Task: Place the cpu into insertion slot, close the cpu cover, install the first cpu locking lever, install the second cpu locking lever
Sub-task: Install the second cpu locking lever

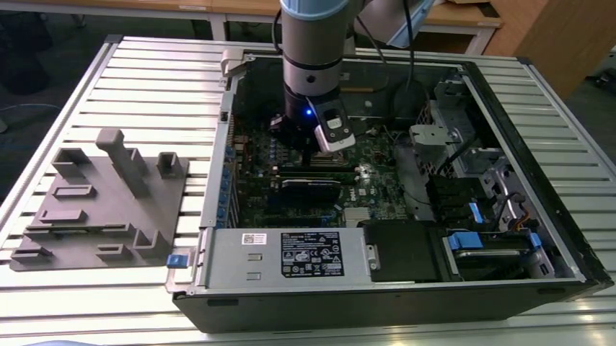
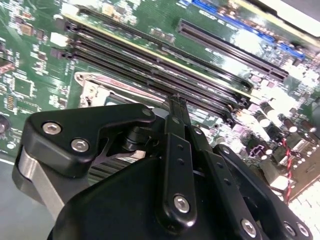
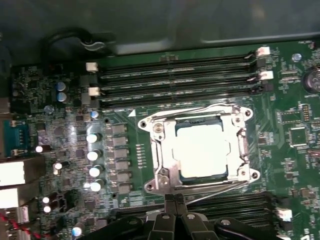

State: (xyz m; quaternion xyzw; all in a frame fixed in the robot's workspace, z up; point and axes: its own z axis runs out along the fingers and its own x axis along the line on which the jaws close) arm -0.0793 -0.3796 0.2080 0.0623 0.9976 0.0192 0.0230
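Note:
In the first wrist view the cpu [image 3: 202, 150] lies flat in the insertion slot [image 3: 150, 186], its silver-grey top showing through the window of the cpu cover [image 3: 162, 152]. The cover lies down over the chip. One thin wire locking lever [image 3: 200, 111] runs along the side of the socket next to the memory slots. A second lever [image 3: 220, 192] runs along the opposite side, close to my fingertips. My gripper [image 3: 172, 198] hovers at that edge of the socket with its fingers together and nothing visible between them. The second wrist view shows the gripper [image 2: 176, 101] shut above the socket's metal corner [image 2: 92, 90].
The arm reaches down into an open computer case [image 1: 385, 281] lying on a slatted table [image 1: 144, 79]. Long black memory slots [image 3: 175, 75] flank the socket. A grey plastic fixture [image 1: 106, 202] sits at the exterior view's left. Drive bays and cables [image 1: 472, 209] fill the case's right side.

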